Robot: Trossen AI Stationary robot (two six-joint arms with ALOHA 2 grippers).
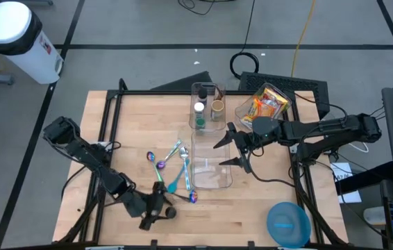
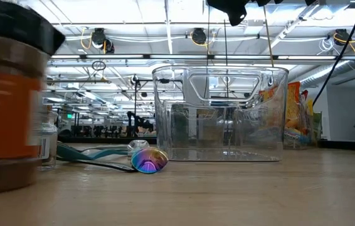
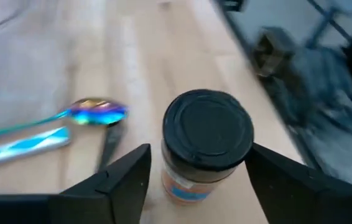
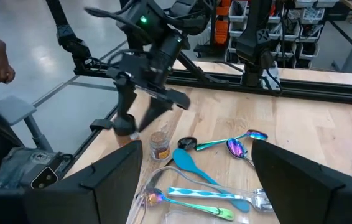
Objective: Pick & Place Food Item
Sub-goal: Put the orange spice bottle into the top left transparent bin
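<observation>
A jar with a black lid and an orange label (image 3: 207,137) stands upright on the wooden table near its front edge; it fills the left of the low view (image 2: 8,100). My left gripper (image 3: 198,168) is open, with one finger on each side of the jar and a little room showing on one side. It also shows in the high view (image 1: 156,207). My right gripper (image 1: 221,154) hangs open above a clear box (image 1: 210,163) at mid-table. A colourful snack bag (image 1: 267,104) sits in a clear tub at the back.
Several iridescent and teal spoons (image 1: 176,167) lie left of the clear box. A small glass jar (image 4: 159,146) stands close to the left gripper. A clear bin with jars (image 1: 207,104) is at the back, and a blue bowl (image 1: 287,222) at the front right.
</observation>
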